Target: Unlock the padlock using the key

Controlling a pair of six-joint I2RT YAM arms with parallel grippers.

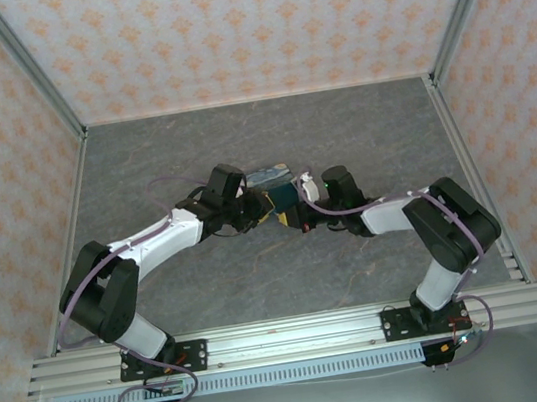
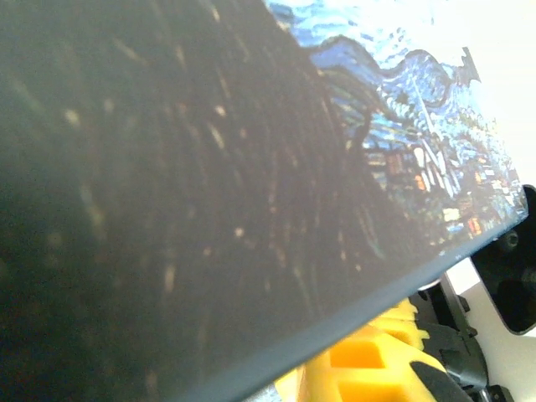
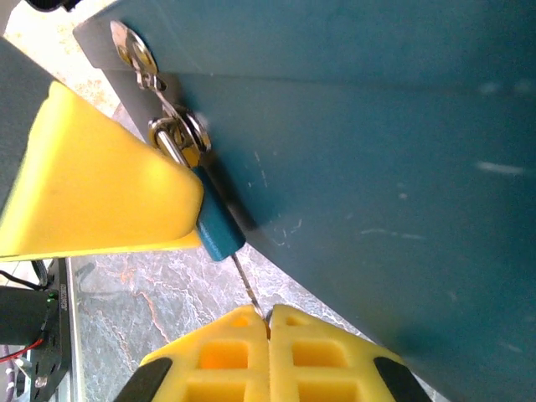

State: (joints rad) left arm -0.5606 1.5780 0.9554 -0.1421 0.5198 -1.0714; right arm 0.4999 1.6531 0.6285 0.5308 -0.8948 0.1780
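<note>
Thin key point(image 3: 245, 285) at padlock point(image 3: 219, 230) on box point(image 3: 377, 126)

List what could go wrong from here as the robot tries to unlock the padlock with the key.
1. The right hand pinches only the tip of the thin key. Twisting could bend the key or let it slip out.
2. The padlock hangs from the hasp on the box, so it may swivel with the key instead of opening.
</note>
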